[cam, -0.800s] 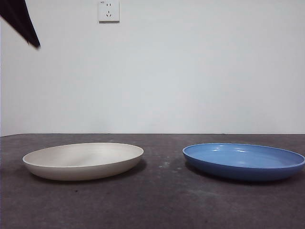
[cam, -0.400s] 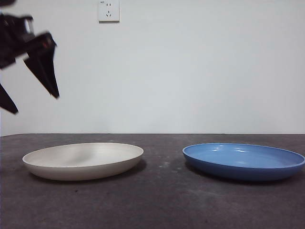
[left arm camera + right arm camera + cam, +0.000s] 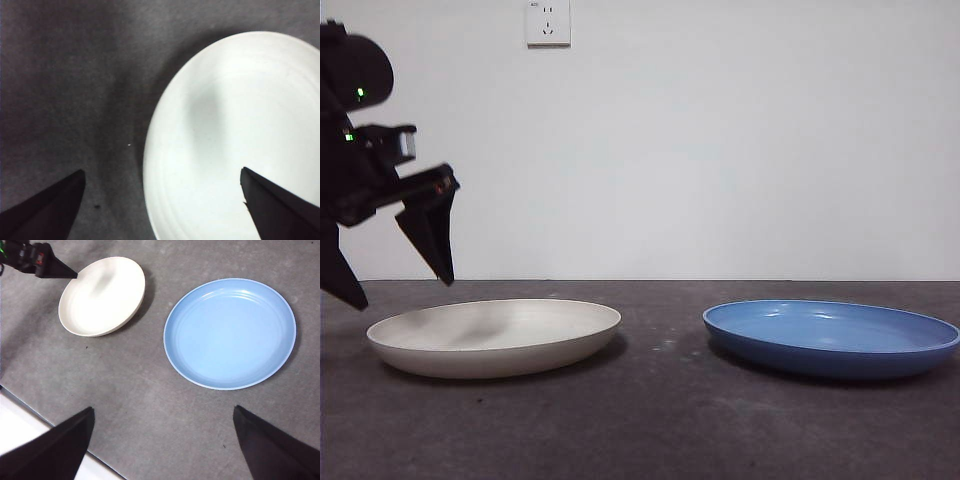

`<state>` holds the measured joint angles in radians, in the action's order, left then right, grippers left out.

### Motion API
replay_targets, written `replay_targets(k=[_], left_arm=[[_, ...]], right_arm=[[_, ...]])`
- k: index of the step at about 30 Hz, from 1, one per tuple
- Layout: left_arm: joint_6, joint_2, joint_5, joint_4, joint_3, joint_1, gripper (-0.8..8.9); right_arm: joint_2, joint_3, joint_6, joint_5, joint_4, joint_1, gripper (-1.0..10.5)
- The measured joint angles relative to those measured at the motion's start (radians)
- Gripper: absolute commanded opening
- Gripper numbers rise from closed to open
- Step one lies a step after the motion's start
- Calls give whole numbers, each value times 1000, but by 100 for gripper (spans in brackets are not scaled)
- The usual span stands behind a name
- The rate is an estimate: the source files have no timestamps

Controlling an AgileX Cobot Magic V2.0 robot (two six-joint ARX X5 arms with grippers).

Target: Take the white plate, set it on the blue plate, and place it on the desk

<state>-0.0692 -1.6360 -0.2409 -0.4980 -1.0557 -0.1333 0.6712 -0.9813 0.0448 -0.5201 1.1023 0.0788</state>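
Note:
The white plate [image 3: 495,338] lies on the left of the desk [image 3: 660,430], and the blue plate [image 3: 830,338] lies apart from it on the right. My left gripper [image 3: 402,292] hangs open just above the white plate's left rim. In the left wrist view its jaws straddle that rim: one is over the white plate [image 3: 235,130], the other over bare desk [image 3: 75,100], with the left gripper [image 3: 162,170] holding nothing. My right gripper [image 3: 162,409] is open and empty, high above the desk, looking down on the blue plate [image 3: 230,332] and the white plate [image 3: 102,295].
A white wall with a socket [image 3: 548,22] stands behind the desk. The desk's edge [image 3: 45,422] runs close to the right gripper, with a pale surface beyond it. A gap of bare desk [image 3: 150,305] separates the two plates.
The left arm has come down from the top left corner of the front view to just above the white plate's left rim. Both plates have stayed put.

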Motion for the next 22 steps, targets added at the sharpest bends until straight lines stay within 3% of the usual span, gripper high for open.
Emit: replay_targets(k=[7,16,22], left_arm=[[0,-61,2,9,0,-2,469],[0,-69,3,11,0,-16,105],[0,-69,5,3,0,-16,31]], right_arm=[[0,0,0,0,0,0,444],[0,0,0,0,0,0,444],[0,0,0,0,0,0,444]])
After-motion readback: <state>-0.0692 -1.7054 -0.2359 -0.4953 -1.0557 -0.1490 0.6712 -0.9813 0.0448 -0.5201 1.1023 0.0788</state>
